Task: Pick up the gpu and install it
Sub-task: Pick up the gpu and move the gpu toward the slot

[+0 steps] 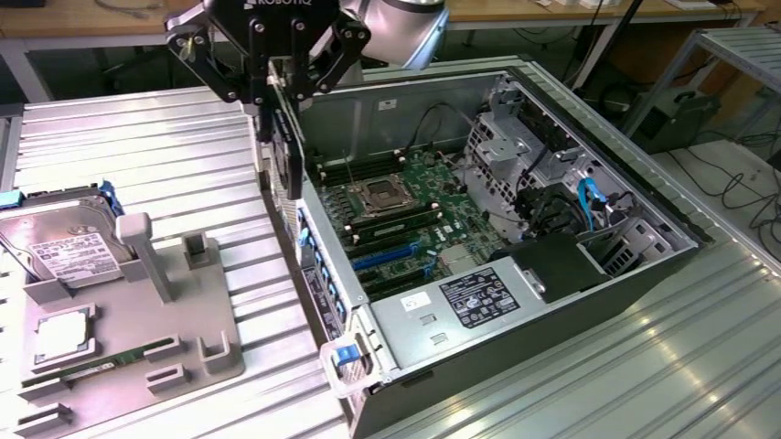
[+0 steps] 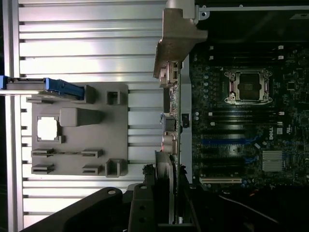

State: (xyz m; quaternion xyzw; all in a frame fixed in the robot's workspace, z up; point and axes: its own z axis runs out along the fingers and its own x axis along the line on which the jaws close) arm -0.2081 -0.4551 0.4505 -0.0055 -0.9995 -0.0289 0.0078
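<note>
While gripper (image 1: 278,87) clamps gpu (image 1: 289,151) edge-on — surface: ribbed metal table (image 1: 159,146); room: desks (image 1: 73,20), cables (image 1: 744,183)

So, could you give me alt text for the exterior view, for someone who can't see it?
The robot's black gripper holds the gpu edge-on over the edge of an open computer case, whose motherboard lies exposed. On the exterior view's left, a grey holder carries a hard drive and a memory stick.
</note>
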